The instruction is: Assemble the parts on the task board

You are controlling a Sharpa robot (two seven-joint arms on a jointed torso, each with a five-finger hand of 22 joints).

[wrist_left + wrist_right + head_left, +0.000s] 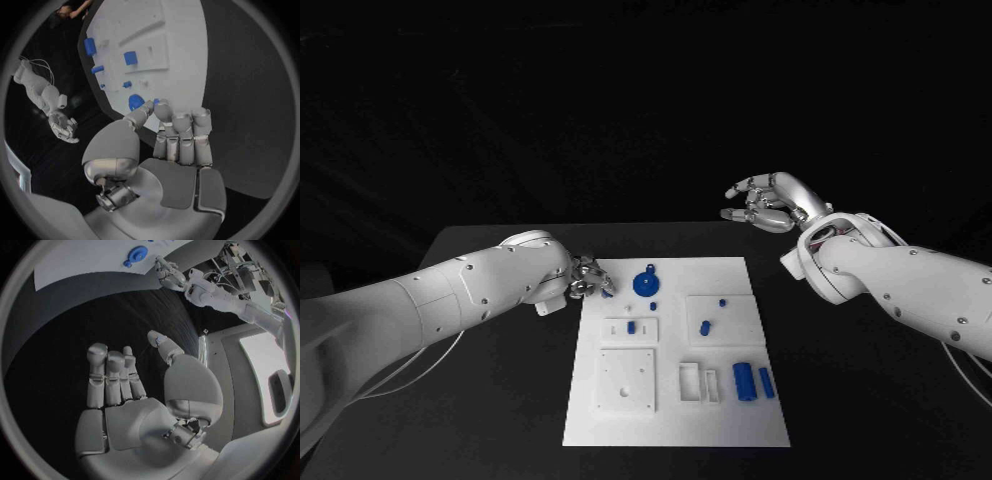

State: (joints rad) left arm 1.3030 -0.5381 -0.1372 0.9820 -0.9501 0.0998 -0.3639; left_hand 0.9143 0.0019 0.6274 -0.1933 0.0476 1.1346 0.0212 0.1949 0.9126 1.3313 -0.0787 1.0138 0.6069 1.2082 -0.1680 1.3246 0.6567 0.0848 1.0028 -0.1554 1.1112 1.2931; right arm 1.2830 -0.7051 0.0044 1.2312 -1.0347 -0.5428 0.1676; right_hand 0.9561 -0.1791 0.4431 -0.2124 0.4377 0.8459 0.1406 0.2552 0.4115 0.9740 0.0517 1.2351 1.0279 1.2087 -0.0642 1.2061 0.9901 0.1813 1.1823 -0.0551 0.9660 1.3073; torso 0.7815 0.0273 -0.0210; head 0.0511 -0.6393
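black table holds task board [678,420]; left robot hand [589,279] pinches small blue part [156,101].

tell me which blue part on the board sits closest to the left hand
The small blue part at the far end of the task board, right at the left hand's fingertips. The other blue parts are the round disc, small pegs mid-board and upright blocks toward the near right.

One task board [733,420], eight blue parts [648,283]

Left hand at the board, right hand well off it

I see my left hand [584,279] beside the task board's [675,425] left edge, near the round blue part [648,283]; my right hand [769,202] hovers beyond the far right corner, fingers apart.
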